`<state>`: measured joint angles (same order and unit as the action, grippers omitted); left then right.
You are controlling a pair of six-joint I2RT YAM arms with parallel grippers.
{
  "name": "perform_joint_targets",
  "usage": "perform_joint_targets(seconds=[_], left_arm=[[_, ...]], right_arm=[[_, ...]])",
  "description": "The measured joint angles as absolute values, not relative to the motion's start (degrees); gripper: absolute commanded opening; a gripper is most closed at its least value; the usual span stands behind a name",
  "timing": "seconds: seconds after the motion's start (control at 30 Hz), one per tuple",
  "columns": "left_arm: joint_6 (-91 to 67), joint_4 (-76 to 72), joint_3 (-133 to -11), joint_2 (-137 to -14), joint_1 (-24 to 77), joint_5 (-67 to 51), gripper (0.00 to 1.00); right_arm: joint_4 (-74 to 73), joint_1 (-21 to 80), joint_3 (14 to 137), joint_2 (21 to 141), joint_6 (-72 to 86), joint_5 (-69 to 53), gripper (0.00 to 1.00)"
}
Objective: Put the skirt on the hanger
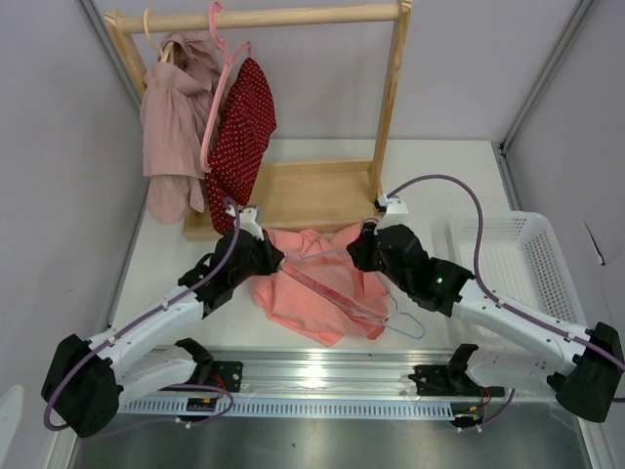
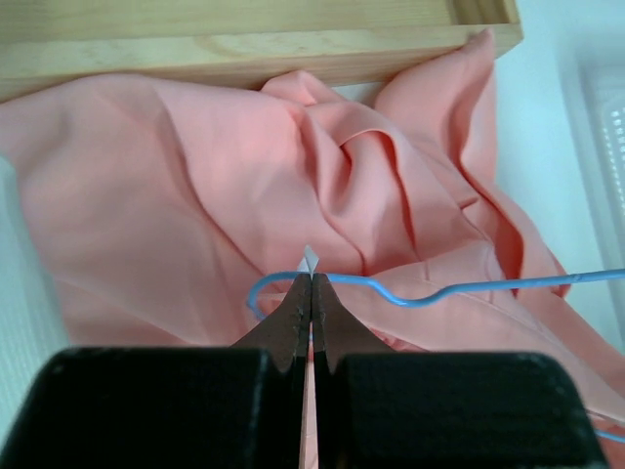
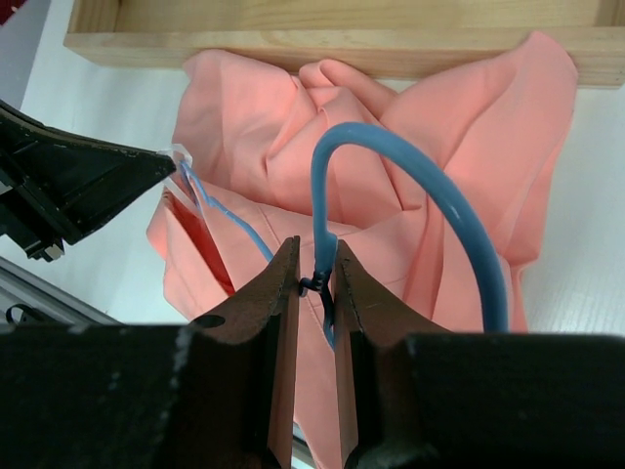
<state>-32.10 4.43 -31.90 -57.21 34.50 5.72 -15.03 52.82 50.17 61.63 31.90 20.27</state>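
Note:
The salmon-pink skirt (image 1: 312,288) lies crumpled on the table between my two grippers, just in front of the rack's wooden base. The light-blue wire hanger (image 1: 405,318) rests across it. My left gripper (image 1: 281,256) is shut on the skirt's waist edge, by its white tag, with the rest of the skirt (image 2: 195,166) spread beneath its tips (image 2: 311,278). My right gripper (image 3: 317,269) is shut on the twisted neck just under the hanger's hook (image 3: 430,195), above the skirt (image 3: 488,127). Part of the wire is hidden by folds of fabric.
A wooden clothes rack (image 1: 391,98) stands at the back on a tray-like base (image 1: 312,191). On its rail hang a mauve-pink garment (image 1: 176,127) and a red dotted garment (image 1: 244,137) on a pink hanger (image 1: 220,78). A white basket (image 1: 518,264) sits at the right.

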Motion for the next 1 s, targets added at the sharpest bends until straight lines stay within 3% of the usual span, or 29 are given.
perform_joint_targets(seconds=[1.0], left_arm=[[-21.9,15.8,-44.3,-55.9,35.6,-2.2,0.01]], right_arm=[[6.7,48.9,44.7,61.3,32.4,12.5,0.00]])
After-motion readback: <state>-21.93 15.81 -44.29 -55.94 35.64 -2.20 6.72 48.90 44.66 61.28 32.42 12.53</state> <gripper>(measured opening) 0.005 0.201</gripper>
